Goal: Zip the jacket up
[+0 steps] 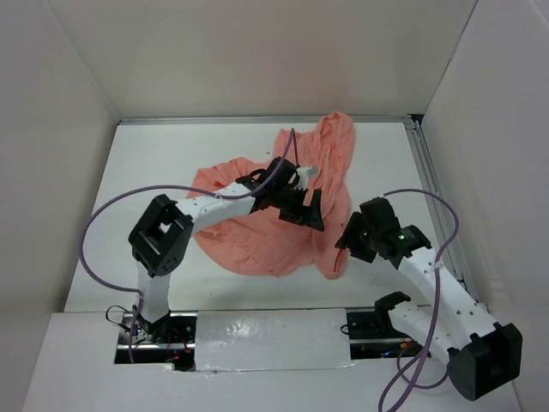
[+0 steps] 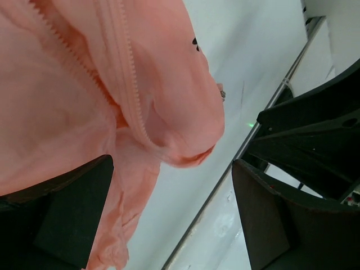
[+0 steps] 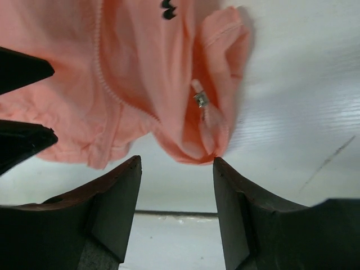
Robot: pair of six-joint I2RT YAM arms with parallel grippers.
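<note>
The jacket [image 1: 257, 240] lies crumpled. The left claw [image 1: 307, 215] hovers over it, fingers wide, gripping nothing. The right claw [image 3: 177, 163] stands parted and empty, hem just beyond its tips.

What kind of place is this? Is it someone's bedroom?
Probably a robot lab bench, not a bedroom: a white table boxed in by plain white panels, a left arm and right arm trailing purple cables, and one pink jacket.

Jacket [image 1: 257, 236] lies bunched mid-worktop [image 1: 163, 163], with one lobe reaching toward the back edge. Left claw [image 1: 305, 211] is over its middle, jaws apart. Right claw [image 1: 342, 251] is at the jacket's lower right edge. Purple cables [image 1: 93, 225] loop off both arms.
</note>
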